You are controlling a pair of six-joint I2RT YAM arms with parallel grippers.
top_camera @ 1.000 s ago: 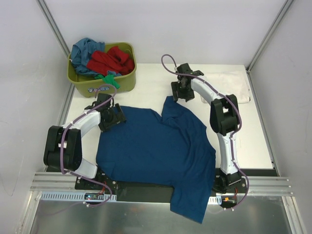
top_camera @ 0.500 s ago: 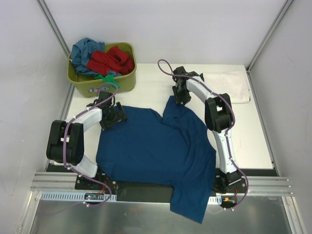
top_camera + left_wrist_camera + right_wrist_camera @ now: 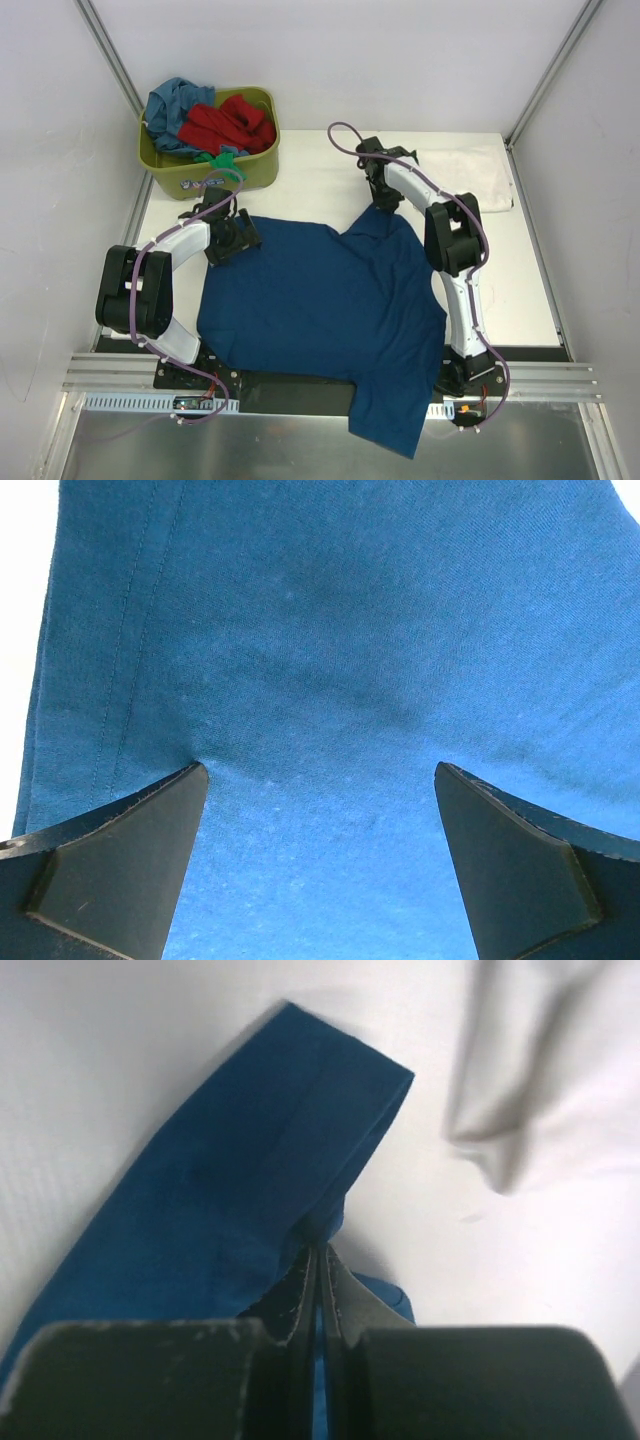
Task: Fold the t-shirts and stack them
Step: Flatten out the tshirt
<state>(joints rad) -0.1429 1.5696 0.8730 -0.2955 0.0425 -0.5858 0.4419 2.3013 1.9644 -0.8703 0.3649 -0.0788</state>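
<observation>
A dark navy blue t-shirt (image 3: 315,305) lies spread on the white table, its lower right part hanging over the near edge. My left gripper (image 3: 232,240) rests on its far left corner. In the left wrist view that gripper (image 3: 320,780) is open, both fingers (image 3: 120,865) pressed onto the blue cloth (image 3: 330,660). My right gripper (image 3: 386,203) is at the shirt's far right flap, and its jaws (image 3: 320,1252) are shut on a fold of blue cloth (image 3: 250,1160). A white t-shirt (image 3: 478,170) lies at the back right, also seen beside the fold (image 3: 540,1080).
An olive-green tub (image 3: 215,172) stands at the back left and holds red (image 3: 225,122), teal (image 3: 172,102) and green (image 3: 222,162) shirts. White walls and frame posts enclose the table. The near edge carries a metal rail (image 3: 300,380).
My right gripper closed on the shirt's far flap, and the flap has shifted a little right. My left arm edged slightly along the shirt's corner and stayed open.
</observation>
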